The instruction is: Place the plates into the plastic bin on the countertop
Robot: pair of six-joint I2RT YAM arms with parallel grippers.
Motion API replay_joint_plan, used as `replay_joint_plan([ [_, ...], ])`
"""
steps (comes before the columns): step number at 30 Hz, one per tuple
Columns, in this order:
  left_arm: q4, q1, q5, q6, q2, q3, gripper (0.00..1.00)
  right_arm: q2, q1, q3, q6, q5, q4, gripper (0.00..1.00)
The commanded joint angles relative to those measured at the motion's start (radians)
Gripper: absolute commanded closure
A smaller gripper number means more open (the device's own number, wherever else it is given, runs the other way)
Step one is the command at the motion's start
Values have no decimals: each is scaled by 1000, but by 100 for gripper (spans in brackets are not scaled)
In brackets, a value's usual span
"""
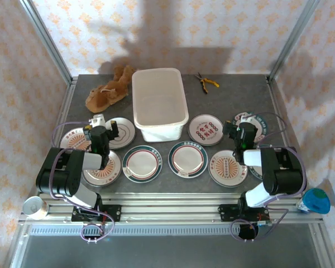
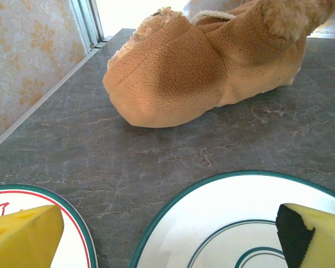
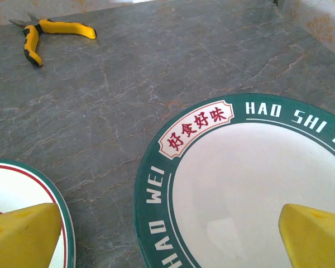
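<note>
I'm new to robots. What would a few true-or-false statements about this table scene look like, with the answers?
1. The plastic bin is empty. True.
2. The left gripper holds a plate. False: it is open above the plates, holding nothing.
3. The pliers lie left of the bin. False: they lie to its right.
4. A brown plush toy lies left of the bin. True.
5. The plate under the right gripper reads HAO SHI. True.
</note>
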Motion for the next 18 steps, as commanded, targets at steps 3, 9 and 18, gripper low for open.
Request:
replay_joint_plan([
  [3,18,6,-14,12,-1,12,0,-8,5,10,-3,1,10,1],
  [9,13,7,18,22,0,14,1,-8,5,16,6,17,-4,1],
  [18,5,11,28,21,-2,18,0,-4,5,18,6,17,-4,1],
])
